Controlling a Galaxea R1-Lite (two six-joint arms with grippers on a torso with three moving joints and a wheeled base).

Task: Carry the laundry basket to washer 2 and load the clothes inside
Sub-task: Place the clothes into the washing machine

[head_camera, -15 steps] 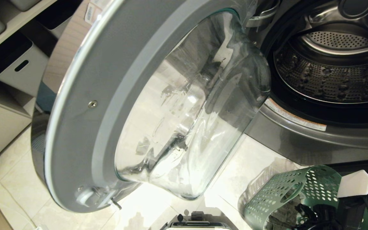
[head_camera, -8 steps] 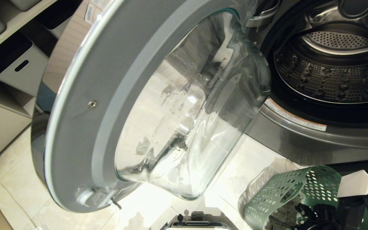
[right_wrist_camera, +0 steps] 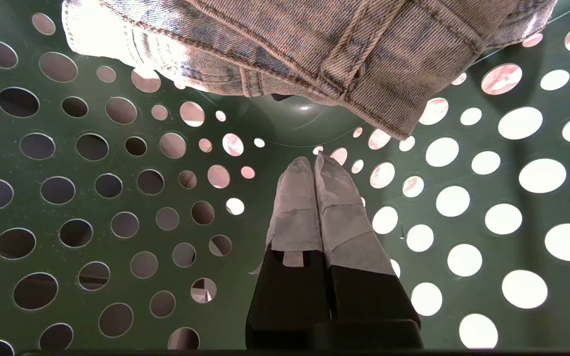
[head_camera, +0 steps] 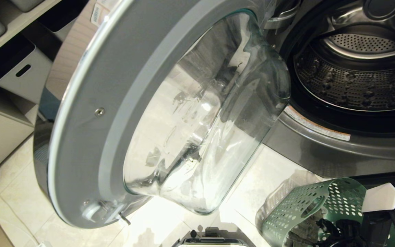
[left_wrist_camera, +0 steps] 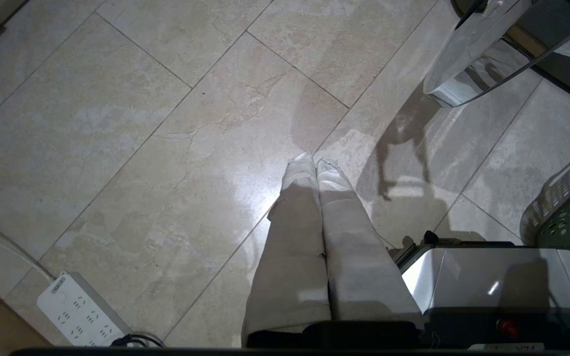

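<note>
The dark grey washer (head_camera: 321,151) fills the head view with its round glass door (head_camera: 91,113) swung wide open and the steel drum (head_camera: 355,79) empty; no numeral shows. The green laundry basket (head_camera: 303,202) with round holes stands on the floor below the opening. My right gripper (right_wrist_camera: 313,160) is deep inside the basket (right_wrist_camera: 117,198), shut with nothing between its taped fingers. The clothes (right_wrist_camera: 314,44), a faded denim-like bundle, lie just beyond the fingertips without touching them. My left gripper (left_wrist_camera: 314,160) hangs shut over bare floor tiles.
The open door's glass bowl (head_camera: 201,120) juts out between me and the drum. Shelving with grey bins (head_camera: 15,72) stands at the left. A white power strip (left_wrist_camera: 79,311) lies on the floor, near my base (left_wrist_camera: 488,277).
</note>
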